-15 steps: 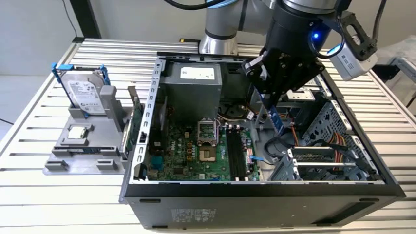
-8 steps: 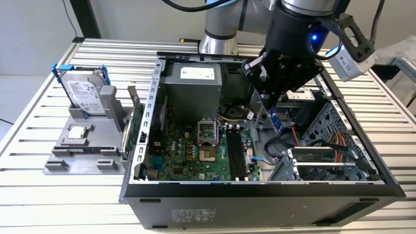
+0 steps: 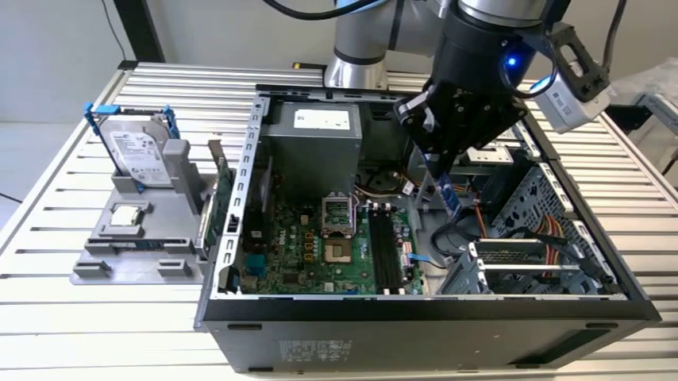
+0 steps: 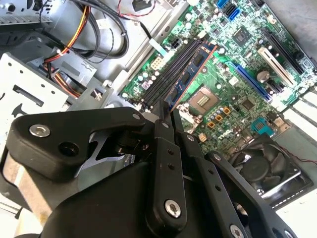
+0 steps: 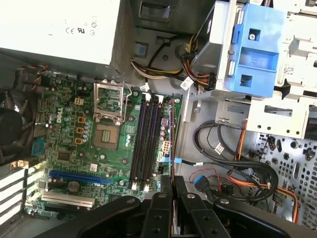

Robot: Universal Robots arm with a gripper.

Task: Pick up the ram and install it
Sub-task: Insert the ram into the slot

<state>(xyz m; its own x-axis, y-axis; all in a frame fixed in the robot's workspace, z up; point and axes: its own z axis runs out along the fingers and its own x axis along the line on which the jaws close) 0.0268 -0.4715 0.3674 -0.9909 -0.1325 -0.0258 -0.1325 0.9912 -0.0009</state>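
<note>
Ram [image 4: 190, 74]: thin bluish stick, dark chips

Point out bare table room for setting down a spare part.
Bare table slats lie between the grey fixture and the near edge, at the exterior view's left. The computer case is crowded; there the gripper holds the ram.

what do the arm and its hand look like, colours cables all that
The arm is silver-grey metal tube with a blue-trimmed joint. The hand is matte black, made of bolted linkage bars with silver screw heads, narrowing to two slim fingers. A small blue light glows on its body, black cables loop above it, and a pale grey camera box sits at its side.
</note>
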